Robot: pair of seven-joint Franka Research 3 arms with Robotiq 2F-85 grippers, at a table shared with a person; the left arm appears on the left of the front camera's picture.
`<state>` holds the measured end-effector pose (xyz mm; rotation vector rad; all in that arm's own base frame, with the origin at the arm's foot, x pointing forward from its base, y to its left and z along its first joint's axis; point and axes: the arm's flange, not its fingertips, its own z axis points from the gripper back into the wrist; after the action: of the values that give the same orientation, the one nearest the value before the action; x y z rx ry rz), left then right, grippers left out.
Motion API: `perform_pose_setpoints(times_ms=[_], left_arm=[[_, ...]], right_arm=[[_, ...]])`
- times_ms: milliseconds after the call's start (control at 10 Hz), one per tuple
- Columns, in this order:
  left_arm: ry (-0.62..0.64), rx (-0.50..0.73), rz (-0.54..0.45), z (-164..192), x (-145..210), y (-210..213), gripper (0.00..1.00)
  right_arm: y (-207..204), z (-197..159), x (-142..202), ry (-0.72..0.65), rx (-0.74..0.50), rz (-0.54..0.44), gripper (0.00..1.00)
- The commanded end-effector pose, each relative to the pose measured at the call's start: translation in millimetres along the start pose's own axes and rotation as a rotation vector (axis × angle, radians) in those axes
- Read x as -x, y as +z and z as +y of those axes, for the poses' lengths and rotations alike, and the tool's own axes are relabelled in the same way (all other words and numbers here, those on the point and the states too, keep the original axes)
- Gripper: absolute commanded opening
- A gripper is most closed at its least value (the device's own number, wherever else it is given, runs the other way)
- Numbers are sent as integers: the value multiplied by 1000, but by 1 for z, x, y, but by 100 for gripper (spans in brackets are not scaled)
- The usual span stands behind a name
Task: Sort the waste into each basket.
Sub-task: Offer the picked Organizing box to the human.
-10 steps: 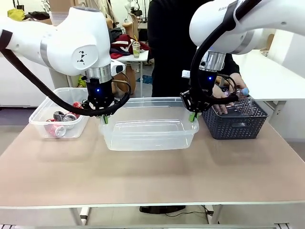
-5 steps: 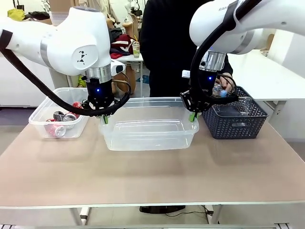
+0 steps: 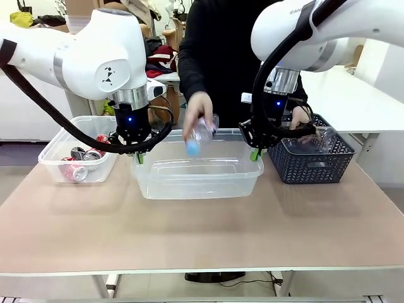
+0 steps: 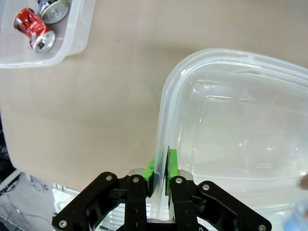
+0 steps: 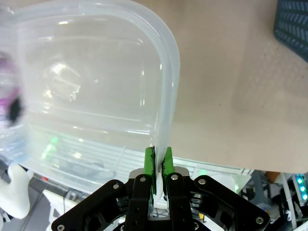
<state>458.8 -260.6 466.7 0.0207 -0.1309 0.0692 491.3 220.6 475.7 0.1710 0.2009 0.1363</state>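
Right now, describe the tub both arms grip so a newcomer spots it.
Three containers line the tan table; it is the middle one, a large clear tub. Unlike the smaller tub of cans and the dark basket, it is empty, fingers clamped on both ends.

A pale tan tabletop (image 3: 202, 233) is being lit evenly, with soft shadows being thrown across it. Behind it, a heap of red and dark cloth (image 3: 163, 55) is being kept on a small white side table (image 3: 165, 77). At the right, a second white table (image 3: 353, 101) is being caught by bright light. At the left, grey floor (image 3: 19, 154) is being bordered by a white cabinet (image 3: 25, 113).
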Motion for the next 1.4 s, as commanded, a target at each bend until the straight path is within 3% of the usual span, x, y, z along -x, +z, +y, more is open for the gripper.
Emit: perform_pose_setpoints(times_ms=[0, 1300], left_arm=[[2, 5, -5, 1, -1, 1, 6], [2, 5, -5, 1, -1, 1, 6]], right_arm=[[2, 5, 3, 9, -1, -4, 8], [2, 5, 3, 9, -1, -4, 8]])
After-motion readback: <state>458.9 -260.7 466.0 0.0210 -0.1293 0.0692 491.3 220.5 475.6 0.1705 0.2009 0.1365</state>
